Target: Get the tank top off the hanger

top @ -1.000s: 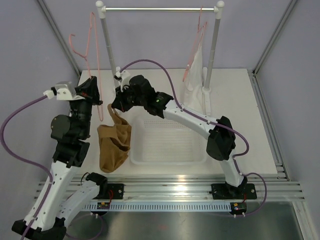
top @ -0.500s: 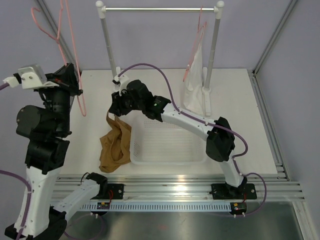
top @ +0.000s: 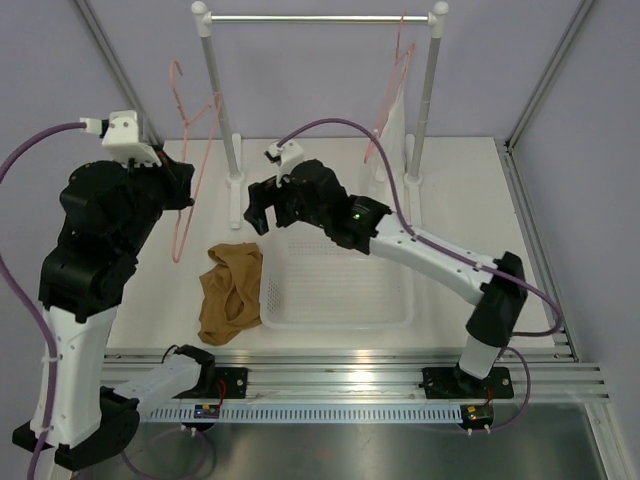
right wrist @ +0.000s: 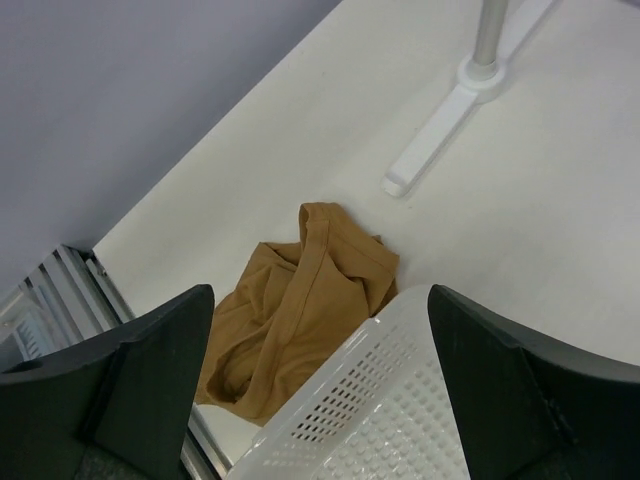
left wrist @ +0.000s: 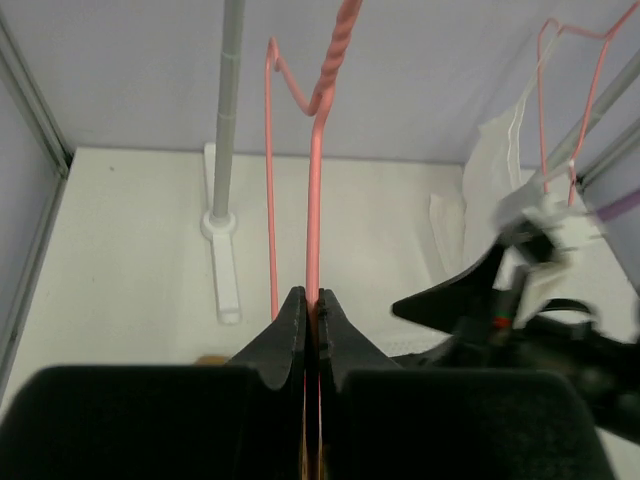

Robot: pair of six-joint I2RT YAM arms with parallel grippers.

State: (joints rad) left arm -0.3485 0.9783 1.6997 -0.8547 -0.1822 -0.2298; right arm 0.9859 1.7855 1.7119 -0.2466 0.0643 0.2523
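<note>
The tan tank top (top: pixel 230 293) lies crumpled on the table, against the left wall of the white basket, free of the hanger. My left gripper (top: pixel 186 196) is shut on the thin pink hanger (top: pixel 184 150) and holds it in the air, left of the rail. In the left wrist view the jaws (left wrist: pixel 312 300) pinch the hanger (left wrist: pixel 315 170) wire. My right gripper (top: pixel 266 220) hangs open above the basket's far left corner, holding nothing. In the right wrist view the tank top (right wrist: pixel 300 300) shows below and between my wide-spread fingers (right wrist: pixel 150 370), and the right gripper (right wrist: pixel 320 292) is empty.
A white perforated basket (top: pixel 385 315) stands mid-table. Behind it is a silver rail (top: pixel 320 17) on white posts (top: pixel 212 90). A second pink hanger with a white garment (top: pixel 392 125) hangs at the rail's right end. The post foot (right wrist: pixel 440 130) lies beyond the tank top.
My right gripper opened and let go of the tank top, which dropped in a heap onto the table; the gripper rose and shifted right. The left arm swung the hanger left, then back.
</note>
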